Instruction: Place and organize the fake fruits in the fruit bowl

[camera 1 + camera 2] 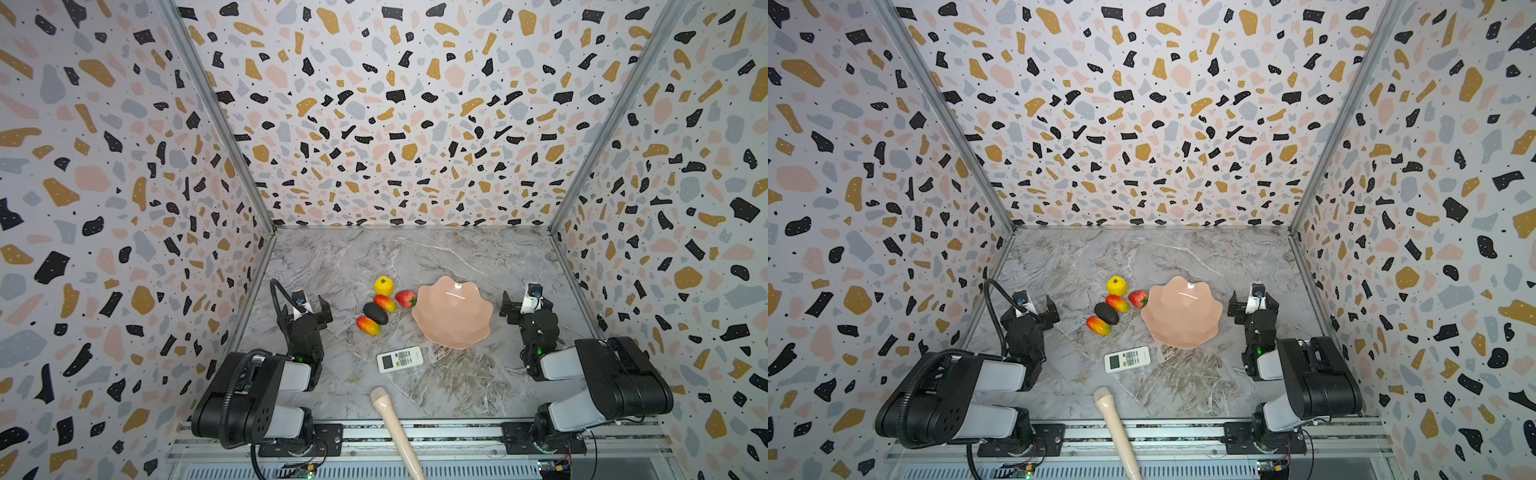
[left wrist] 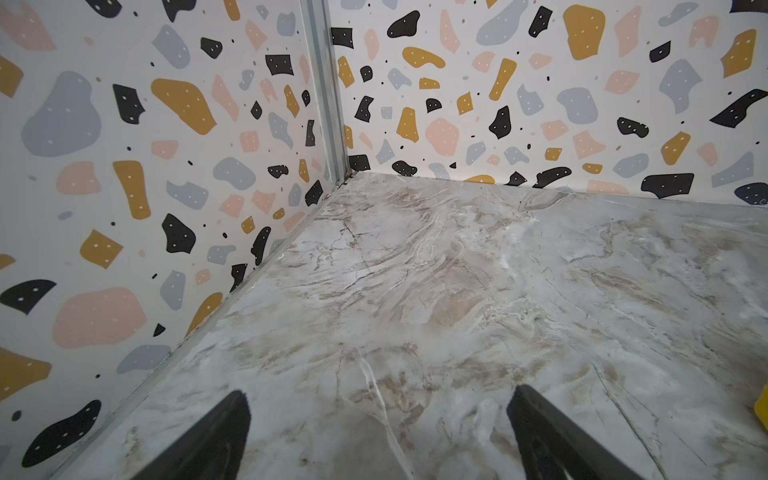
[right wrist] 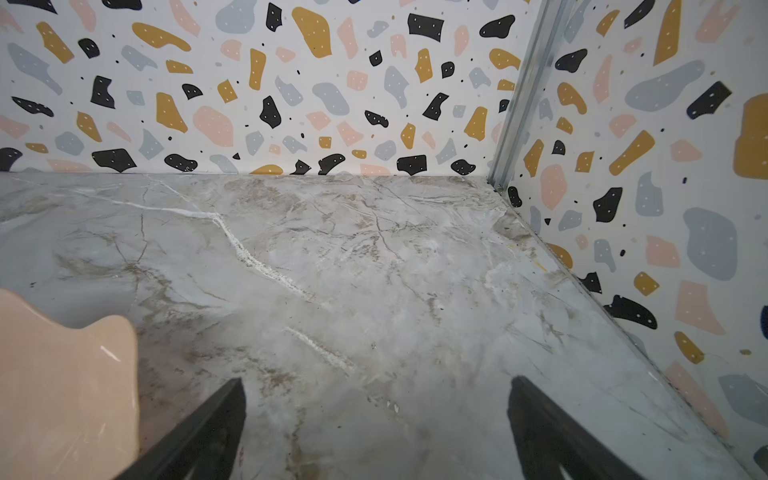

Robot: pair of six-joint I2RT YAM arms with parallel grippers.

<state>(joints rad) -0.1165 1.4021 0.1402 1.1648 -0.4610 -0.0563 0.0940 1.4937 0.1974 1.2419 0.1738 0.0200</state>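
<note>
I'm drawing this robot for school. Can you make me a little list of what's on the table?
bowl: pink, empty
fruits: citrus, far mango, avocado, near mango, strawberry
where: all on the table, left of the bowl
closest to bowl: strawberry
other things: remote, stick
left gripper: open, empty
right gripper: open, empty, beside the bowl

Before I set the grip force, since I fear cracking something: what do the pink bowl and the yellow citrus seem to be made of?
Bowl: glossy pale pink with sharp white highlights and crisp scalloped facets, so glazed ceramic or hard plastic; the look leaves it open. Citrus: bumpy, shiny yellow skin, probably moulded plastic or coated foam.
</note>
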